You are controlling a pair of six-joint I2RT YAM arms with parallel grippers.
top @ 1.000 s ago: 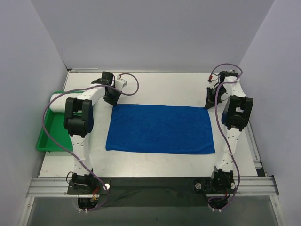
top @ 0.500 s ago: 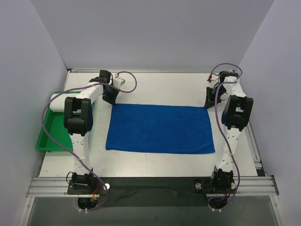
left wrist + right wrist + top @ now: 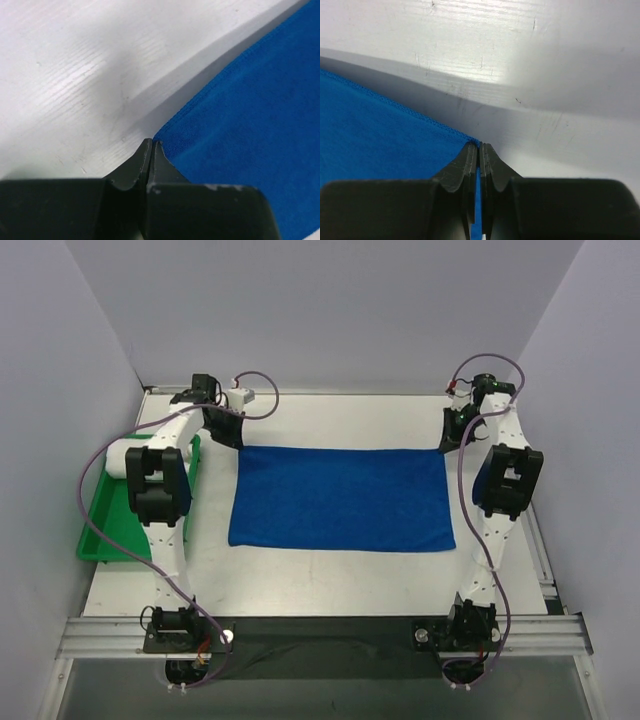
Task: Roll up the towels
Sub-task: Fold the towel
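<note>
Blue towel (image 3: 340, 498) lies spread flat mid-frame on the white table (image 3: 330, 575). We pinch its two far corners, likely so that edge lifts evenly for the first fold-over. The left gripper (image 3: 231, 438) is clamped on the upper-left corner and the right gripper (image 3: 446, 443) on the upper-right. A green tray (image 3: 98, 530) sits at the left edge, apart from the cloth.

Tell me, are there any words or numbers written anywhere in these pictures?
None: no word, number, brand or sign can be read in any view.
The blue towel and the green tray are plain.
The left gripper and the right gripper show no lettering either.
Anything finer is too small to tell in the top view.
</note>
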